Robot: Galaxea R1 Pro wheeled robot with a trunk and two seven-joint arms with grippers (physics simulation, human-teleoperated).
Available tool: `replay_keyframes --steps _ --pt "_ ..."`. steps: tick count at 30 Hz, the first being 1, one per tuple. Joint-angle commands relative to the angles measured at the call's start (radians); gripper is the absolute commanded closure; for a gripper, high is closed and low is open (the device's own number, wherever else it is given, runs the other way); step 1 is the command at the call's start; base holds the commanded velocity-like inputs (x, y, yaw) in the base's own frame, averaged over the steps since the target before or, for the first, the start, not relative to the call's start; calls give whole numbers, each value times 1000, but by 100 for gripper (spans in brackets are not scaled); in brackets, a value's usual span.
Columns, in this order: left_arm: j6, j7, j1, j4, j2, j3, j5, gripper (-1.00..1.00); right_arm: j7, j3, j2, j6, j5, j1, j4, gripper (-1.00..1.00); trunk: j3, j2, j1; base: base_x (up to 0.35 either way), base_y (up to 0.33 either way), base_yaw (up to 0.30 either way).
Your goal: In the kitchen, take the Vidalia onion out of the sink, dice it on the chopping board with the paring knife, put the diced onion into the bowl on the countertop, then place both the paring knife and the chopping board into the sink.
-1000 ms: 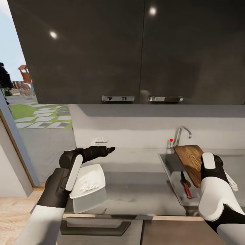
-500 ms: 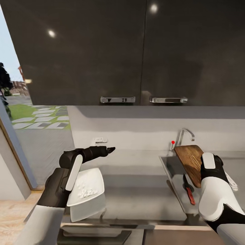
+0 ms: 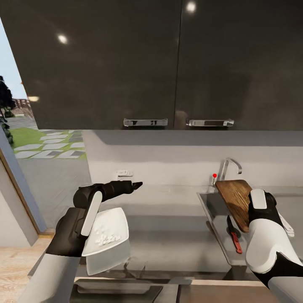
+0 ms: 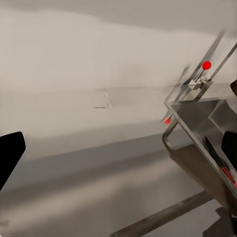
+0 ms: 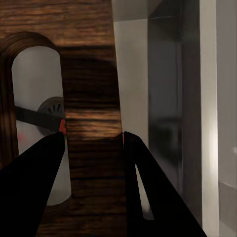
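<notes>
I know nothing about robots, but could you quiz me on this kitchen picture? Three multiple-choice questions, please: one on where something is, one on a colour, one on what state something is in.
1. Where does the paring knife lie?
A. In the sink
B. In the bowl
C. On the floor

2. What colour is the small knob by the tap?
A. Blue
B. Red
C. Green

3. What is the right gripper doing?
A. Hanging open and empty
B. Gripping the tap
C. Shut on the chopping board

Answers: 1 A, the knife rests on the basin floor. 2 B, the knob shows bright red in head and left wrist views. 3 C, the right wrist view shows both fingers clamping the board beside its handle slot.
</notes>
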State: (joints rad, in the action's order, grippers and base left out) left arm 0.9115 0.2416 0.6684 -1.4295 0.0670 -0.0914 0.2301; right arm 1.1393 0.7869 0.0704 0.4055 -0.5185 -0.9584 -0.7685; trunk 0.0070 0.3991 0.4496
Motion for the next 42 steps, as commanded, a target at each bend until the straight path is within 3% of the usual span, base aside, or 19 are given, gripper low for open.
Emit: replay_keyframes --steps 1,42 --pt "4 4 0 0 0 1 -2 -100 4 1 0 8 -3 0 -1 100 -2 1 0 0 0 0" --pt "4 4 0 0 0 1 -2 -100 2 11 0 10 -3 0 0 100 -55 1 0 0 0 0"
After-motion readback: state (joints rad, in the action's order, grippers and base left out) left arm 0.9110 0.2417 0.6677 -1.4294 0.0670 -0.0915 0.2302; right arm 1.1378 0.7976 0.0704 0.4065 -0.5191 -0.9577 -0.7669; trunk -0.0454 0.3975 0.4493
